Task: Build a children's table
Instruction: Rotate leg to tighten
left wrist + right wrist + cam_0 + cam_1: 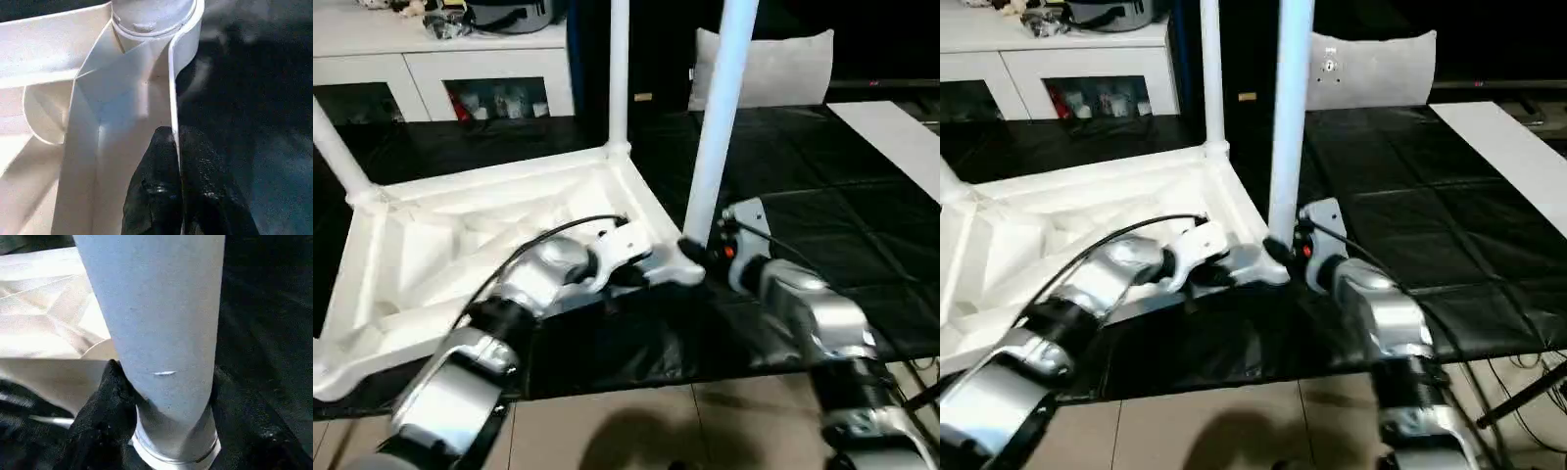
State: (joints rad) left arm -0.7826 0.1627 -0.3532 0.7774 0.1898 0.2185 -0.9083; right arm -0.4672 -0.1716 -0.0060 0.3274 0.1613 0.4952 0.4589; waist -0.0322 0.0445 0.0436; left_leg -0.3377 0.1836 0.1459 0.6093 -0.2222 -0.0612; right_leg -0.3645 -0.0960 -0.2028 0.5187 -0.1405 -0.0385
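You have the table top (460, 245) lying upside down on the black mat (822, 225), its near right corner socket (680, 266) a little back from the mat's front edge with tiled floor (636, 431) beyond. Your left gripper (178, 161) is pinched shut on the top's thin rim beside that socket, while your right gripper (161, 396) is about half open around the base of the leg (720, 117) standing in it. Two more legs (619, 73) stand upright at the far corners; open mat lies to your right, a white cabinet (440, 69) and a grey cushion (783, 64) behind
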